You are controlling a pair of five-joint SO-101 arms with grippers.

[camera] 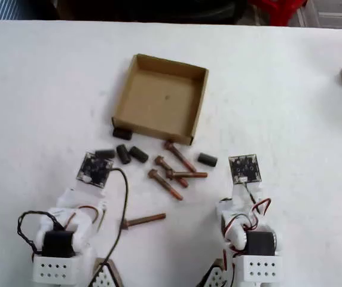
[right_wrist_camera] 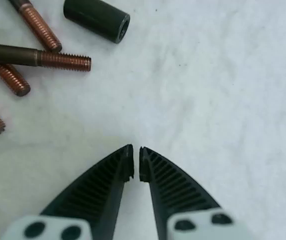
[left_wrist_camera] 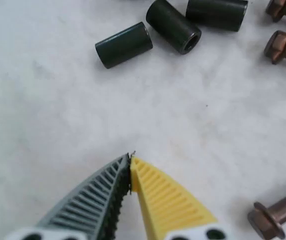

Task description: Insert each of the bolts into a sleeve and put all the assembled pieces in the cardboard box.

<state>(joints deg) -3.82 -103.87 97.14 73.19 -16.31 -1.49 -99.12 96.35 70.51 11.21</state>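
Closest to the lenses are the two claws themselves. The left claw (left_wrist_camera: 131, 160), one ribbed grey finger and one yellow, is pinched tip to tip with nothing between. The right claw (right_wrist_camera: 136, 161), both fingers black, is all but closed, with a hairline gap at the tips, and it is equally empty. Both hang low over the white worktop (camera: 290, 89), at roughly eight and four o'clock from the heap of parts. I read this as a waiting pose ahead of any pick, since no bolt is yet in a sleeve.

The parts lie loose and flat between the claws and the box, so each looks open to a grasp from above. At twelve o'clock from the heap sits the shallow square brown cardboard box (camera: 159, 131), open side up with nothing in it, probably handy to either side for the drop.

Counted in the high view:
- **Bolts:** five copper-coloured flanged metal bolts (camera: 165, 184). Four are in a loose, partly crossing cluster at the centre. A stray bolt (camera: 144, 220) lies at six o'clock, nearest the left claw.
- **Sleeves:** five short dark cylindrical metal sleeves (camera: 123, 153). Three form a row at ten o'clock of the cluster, ahead of the left claw. A single sleeve (camera: 207, 159) lies at two o'clock, ahead of the right claw. The fifth sleeve (camera: 122, 133) is tight beside the box's near corner, perhaps touching it.

That makes one sleeve for each bolt.
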